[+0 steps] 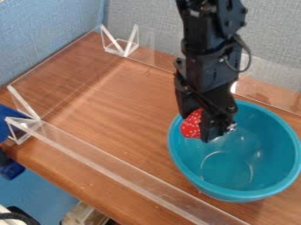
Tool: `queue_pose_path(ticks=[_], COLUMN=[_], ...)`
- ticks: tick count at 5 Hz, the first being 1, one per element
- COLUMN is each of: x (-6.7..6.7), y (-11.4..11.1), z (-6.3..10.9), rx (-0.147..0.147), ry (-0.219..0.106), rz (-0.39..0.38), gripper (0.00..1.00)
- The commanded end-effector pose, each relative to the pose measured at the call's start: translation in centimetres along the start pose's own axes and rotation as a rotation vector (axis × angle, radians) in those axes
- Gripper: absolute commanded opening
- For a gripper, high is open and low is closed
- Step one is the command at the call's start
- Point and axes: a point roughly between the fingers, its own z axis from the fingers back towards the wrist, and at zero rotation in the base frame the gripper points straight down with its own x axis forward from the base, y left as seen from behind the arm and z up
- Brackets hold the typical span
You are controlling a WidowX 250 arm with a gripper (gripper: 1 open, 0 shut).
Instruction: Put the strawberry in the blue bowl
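Note:
A large teal-blue bowl (pixel 247 163) sits on the wooden table at the lower right. My black gripper (pixel 202 128) points straight down over the bowl's left inner side, shut on a small red strawberry (pixel 192 127) held between its fingers. The strawberry hangs just inside the bowl's rim, above the bowl's floor. Its green top is hidden by the fingers.
Clear acrylic walls (pixel 83 158) fence the wooden table (pixel 106 101), with triangular clear brackets at the back (pixel 119 40) and at the left (pixel 24 119). A blue wall stands behind at the left.

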Motion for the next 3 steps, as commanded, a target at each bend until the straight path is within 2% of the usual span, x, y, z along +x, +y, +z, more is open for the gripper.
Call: queue_pose_path(ticks=[1, 3], x=[1.4, 2.1], y=[1.1, 1.9], z=[0.7, -0.5], rx=[0.023, 0.025], ry=[-0.051, -0.04], rz=[0.004, 0.009], gripper=[0.0, 0.0])
